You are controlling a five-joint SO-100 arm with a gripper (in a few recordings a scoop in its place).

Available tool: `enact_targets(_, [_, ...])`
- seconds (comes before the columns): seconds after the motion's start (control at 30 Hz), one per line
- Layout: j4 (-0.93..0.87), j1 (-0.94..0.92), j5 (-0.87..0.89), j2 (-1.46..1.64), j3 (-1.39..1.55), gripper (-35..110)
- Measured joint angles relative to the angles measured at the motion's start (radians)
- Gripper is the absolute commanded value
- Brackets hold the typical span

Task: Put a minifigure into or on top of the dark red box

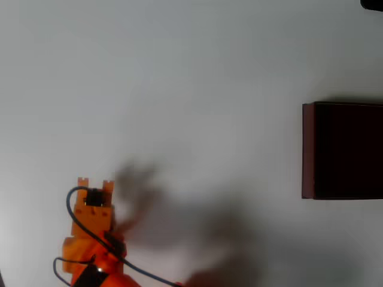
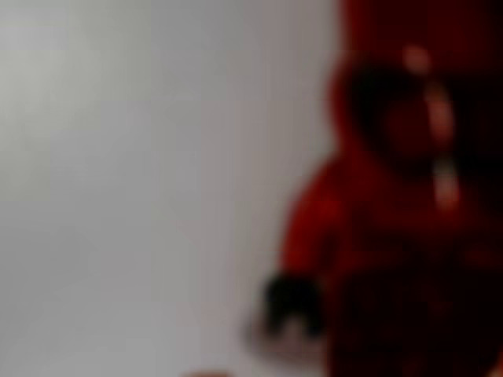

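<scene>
The minifigure [image 2: 393, 228] looms blurred and very close at the right of the wrist view: all red, with a dark face area and a small dark hand at its lower left, lying on the white table. In the overhead view my orange gripper [image 1: 96, 194] is at the lower left, pointing down at the table, and its fingers are hidden under the wrist. The dark red box [image 1: 308, 149] lies far to the right, cut off by the picture's edge, with thin maroon walls and a near-black inside.
A black cable [image 1: 75, 206] loops around the arm at the lower left. The arm's soft shadow [image 1: 179, 221] spreads over the white table [image 1: 191, 72] to its right. A small dark thing [image 1: 372, 3] sits in the top right corner.
</scene>
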State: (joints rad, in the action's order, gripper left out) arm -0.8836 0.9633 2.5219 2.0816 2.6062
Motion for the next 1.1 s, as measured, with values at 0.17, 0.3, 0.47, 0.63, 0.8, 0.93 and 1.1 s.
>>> enact_targets(0.17, [0.031, 0.0, 0.0, 0.014, 0.023, 18])
enact_targets(0.3, [0.051, -0.003, 0.0, -0.002, 0.026, 17])
enact_targets(0.47, [0.087, -0.018, -0.018, -0.008, 0.041, 12])
enact_targets(0.63, [0.106, -0.031, -0.037, -0.008, 0.057, 7])
enact_targets(0.8, [0.124, -0.032, -0.054, -0.012, 0.06, 1])
enact_targets(0.93, [0.124, -0.032, -0.069, -0.014, 0.06, 1])
enact_targets(1.1, [0.115, -0.032, -0.089, 0.014, 0.06, 1])
